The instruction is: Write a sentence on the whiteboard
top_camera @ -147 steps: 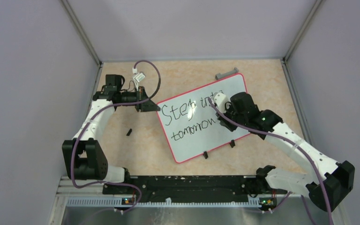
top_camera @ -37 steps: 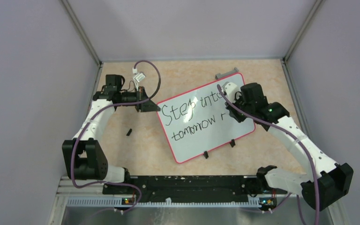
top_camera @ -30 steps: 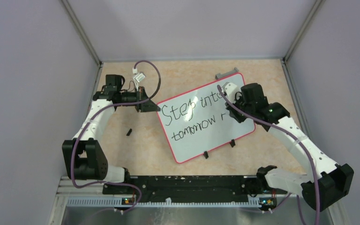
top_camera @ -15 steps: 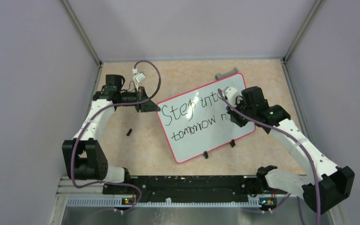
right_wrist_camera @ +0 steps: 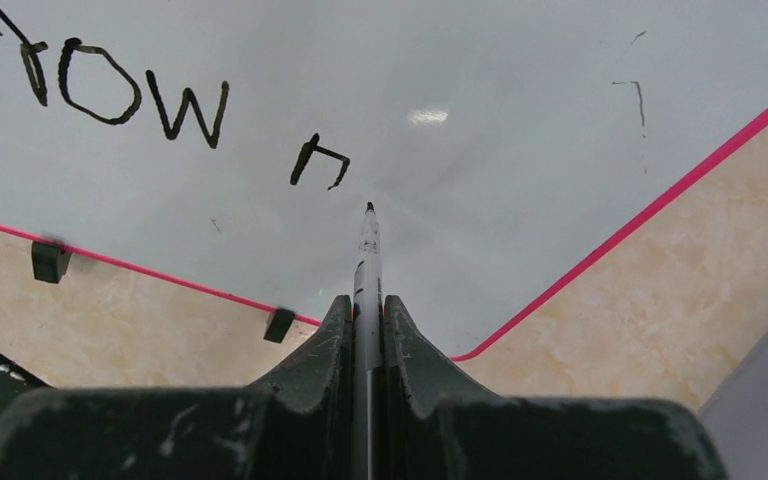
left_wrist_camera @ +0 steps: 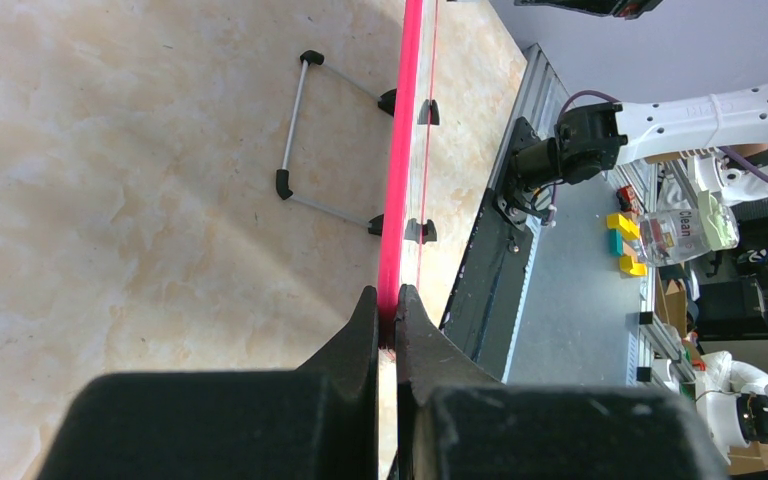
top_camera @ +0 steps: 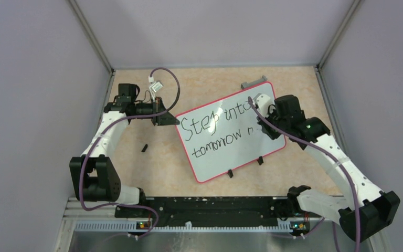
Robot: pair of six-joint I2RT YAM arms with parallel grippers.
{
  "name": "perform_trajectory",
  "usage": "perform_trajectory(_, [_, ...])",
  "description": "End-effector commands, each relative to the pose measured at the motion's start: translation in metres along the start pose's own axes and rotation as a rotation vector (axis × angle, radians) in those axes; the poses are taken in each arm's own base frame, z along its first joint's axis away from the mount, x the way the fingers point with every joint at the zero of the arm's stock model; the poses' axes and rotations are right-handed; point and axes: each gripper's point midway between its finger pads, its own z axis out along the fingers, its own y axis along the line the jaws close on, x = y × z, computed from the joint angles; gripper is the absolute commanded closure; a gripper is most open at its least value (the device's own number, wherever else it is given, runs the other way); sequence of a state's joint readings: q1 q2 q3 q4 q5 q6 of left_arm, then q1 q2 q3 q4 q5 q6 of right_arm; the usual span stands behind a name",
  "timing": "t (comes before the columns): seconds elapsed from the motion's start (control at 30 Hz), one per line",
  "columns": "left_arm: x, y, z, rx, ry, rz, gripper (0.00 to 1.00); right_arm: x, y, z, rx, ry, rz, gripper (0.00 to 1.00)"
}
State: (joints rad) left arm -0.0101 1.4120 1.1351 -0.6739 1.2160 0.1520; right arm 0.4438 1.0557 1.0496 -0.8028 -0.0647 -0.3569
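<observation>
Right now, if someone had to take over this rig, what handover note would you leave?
Left pincer: shut on the pink rim of the whiteboard, steadying it.
Right pincer: shut on a marker, tip by the board just past the last letter.
The whiteboard lies angled on the table.
Done: the sentence reads "Step into" above "tomorrow n".
Left: finish the word begun with "n" and whatever follows; tip contact unclear.

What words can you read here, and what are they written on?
"Step into": top line of the black handwritten sentence on the large white pink-rimmed whiteboard.
"tomorrow n": its second line, ending in a lone n.
"Clean": on a small pale bottle in the background of the left wrist view.
Nothing else is readable.
</observation>
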Motion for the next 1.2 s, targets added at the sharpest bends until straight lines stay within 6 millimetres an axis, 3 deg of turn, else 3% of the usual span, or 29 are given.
perform_trajectory(0.0, [0.003,0.005,0.003,-0.024,0.015,0.050,1.00,-0.026,-0.021,-0.007,0.080,-0.079,0.004,1.00])
perform_trajectory(0.2, [0.003,0.006,0.003,-0.025,0.015,0.050,1.00,-0.038,-0.022,-0.007,0.081,-0.115,0.009,1.00])
perform_trajectory(0.53, [0.004,0.006,0.002,-0.026,0.015,0.052,1.00,-0.039,-0.015,0.003,0.028,-0.105,0.011,1.00])
perform_trajectory(0.9, [0.004,0.008,0.004,-0.022,0.018,0.046,1.00,-0.011,-0.003,0.009,-0.010,-0.035,0.001,1.00])
perform_trajectory(1.17, [0.004,0.007,0.004,-0.022,0.019,0.045,1.00,-0.003,-0.005,0.005,0.004,-0.008,-0.023,1.00])
